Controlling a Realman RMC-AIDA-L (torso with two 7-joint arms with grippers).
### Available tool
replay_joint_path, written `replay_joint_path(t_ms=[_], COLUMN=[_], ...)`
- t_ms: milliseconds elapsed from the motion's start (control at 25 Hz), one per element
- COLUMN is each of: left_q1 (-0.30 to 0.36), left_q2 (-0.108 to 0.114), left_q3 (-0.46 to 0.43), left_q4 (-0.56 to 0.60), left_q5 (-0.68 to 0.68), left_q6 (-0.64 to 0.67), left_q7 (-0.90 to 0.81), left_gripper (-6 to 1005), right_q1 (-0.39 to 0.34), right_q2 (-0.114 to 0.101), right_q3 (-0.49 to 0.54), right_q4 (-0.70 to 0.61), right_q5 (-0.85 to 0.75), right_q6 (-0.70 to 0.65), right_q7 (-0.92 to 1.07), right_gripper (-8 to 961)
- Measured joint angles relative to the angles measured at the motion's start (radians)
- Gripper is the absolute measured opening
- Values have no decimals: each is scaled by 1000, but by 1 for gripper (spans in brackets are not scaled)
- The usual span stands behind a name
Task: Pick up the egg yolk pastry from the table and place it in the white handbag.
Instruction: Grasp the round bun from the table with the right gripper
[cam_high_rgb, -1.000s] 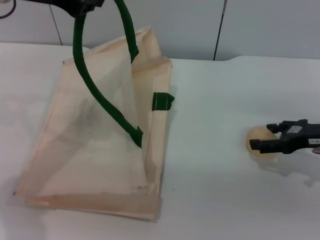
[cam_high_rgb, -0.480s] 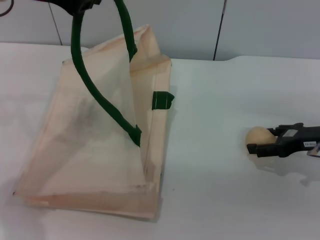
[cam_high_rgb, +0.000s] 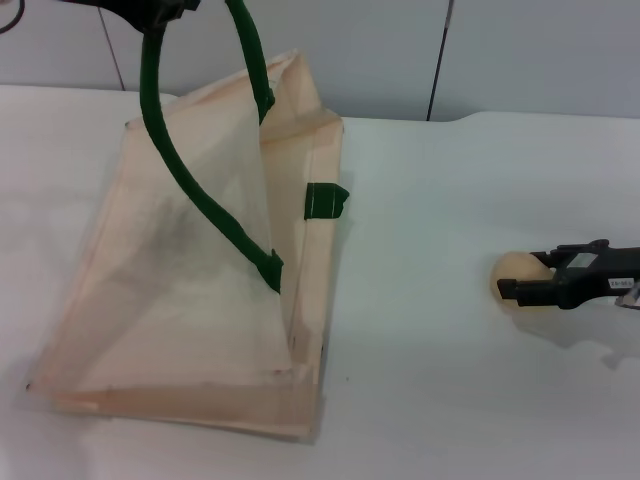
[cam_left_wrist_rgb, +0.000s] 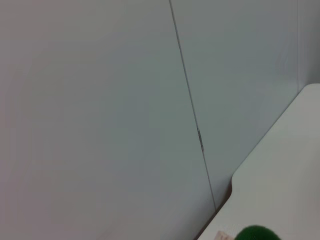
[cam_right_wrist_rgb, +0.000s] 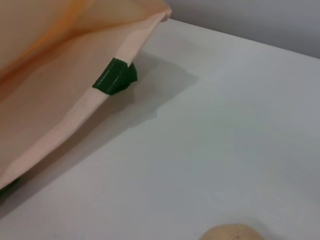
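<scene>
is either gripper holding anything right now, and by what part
The left gripper holds the white handbag up by its green rope handle. The right gripper is at the egg yolk pastry; a grip cannot be told.

1. The right end effector (cam_high_rgb: 522, 287) is matte black, built from blocky, angular pieces that narrow into slim straight fingers (cam_high_rgb: 518, 291).
2. A small pale label with tiny print that cannot be read sits on the side of its body, toward the wrist.
3. A light grey metallic piece shows just under the black housing at the picture's edge.
4. The left end effector (cam_high_rgb: 160, 10) appears only as a dark black mass with glossy rounded edges at the upper border of the head view.
5. A thin black cable curves at the far upper corner beside it.
</scene>
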Motion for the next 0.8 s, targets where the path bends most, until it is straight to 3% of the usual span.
replay_joint_path(t_ms=[400, 800], left_q1=[0, 4], left_q2=[0, 0], left_q3=[-7, 1], left_q4=[0, 29], left_q5=[-4, -11], left_q6=[1, 0], left_q7=[4, 3], left_gripper=[123, 124], right_q1=[9, 15], right_q2=[-1, 5], right_q3=[3, -4], right_q4=[-1, -89], right_q5=[25, 234], right_q6=[20, 230], right_q7=[-31, -96], right_gripper=[672, 619])
